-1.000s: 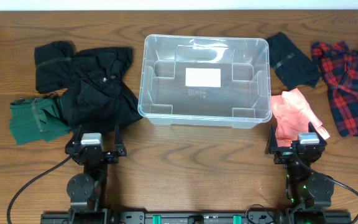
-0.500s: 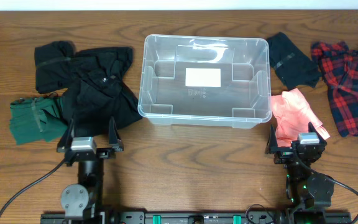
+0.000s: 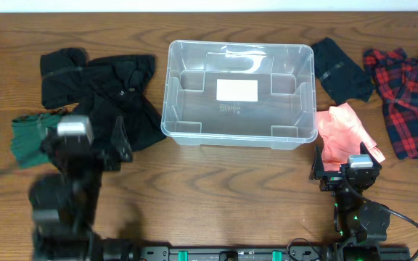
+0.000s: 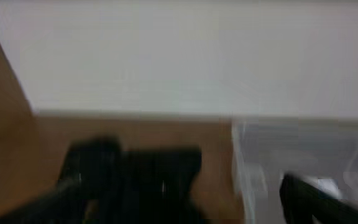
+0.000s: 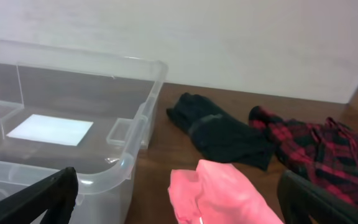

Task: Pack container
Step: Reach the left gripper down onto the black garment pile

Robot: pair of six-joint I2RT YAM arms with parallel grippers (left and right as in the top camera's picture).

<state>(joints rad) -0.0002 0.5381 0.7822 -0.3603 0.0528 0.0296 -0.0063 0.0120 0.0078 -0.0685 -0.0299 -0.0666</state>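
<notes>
The container is a large clear plastic bin with a white label on its bottom, standing empty at the table's middle back. It also shows in the right wrist view and, blurred, in the left wrist view. My left gripper is open and empty, raised and blurred over the edge of the black clothes and the green cloth. My right gripper is open and empty, low near the front edge, just in front of the pink cloth.
A dark folded cloth and a red plaid shirt lie to the right of the bin. In the right wrist view the pink cloth, the dark cloth and the plaid shirt lie ahead.
My left arm has risen from the front edge and moved back and to the left, over the black and green clothes. The right arm and the clothes have not moved.
</notes>
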